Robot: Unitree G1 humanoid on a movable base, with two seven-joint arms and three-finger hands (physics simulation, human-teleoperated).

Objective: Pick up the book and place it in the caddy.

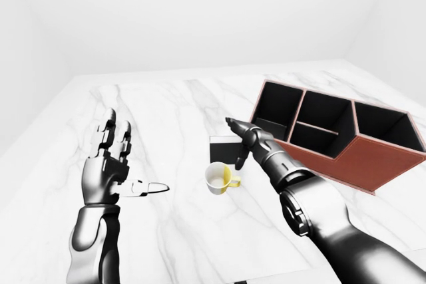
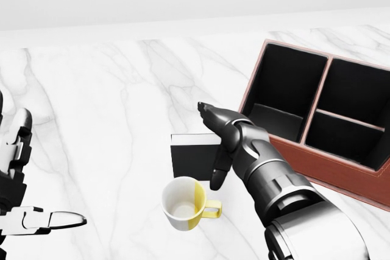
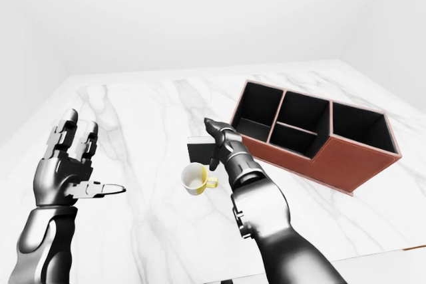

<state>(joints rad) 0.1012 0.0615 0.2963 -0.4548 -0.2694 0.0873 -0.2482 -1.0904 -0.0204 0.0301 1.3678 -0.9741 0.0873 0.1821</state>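
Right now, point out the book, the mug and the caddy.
book [image 2: 187,158], head view, on its black cover left of the hand.
mug [image 2: 181,206], head view, on its white inside.
caddy [image 2: 326,164], head view, on its brown near wall.

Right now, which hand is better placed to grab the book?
The right hand. It hovers open directly over the book, its thumb pointing down at the book's right edge. The left hand is open and far off at the view's left, past the mug.
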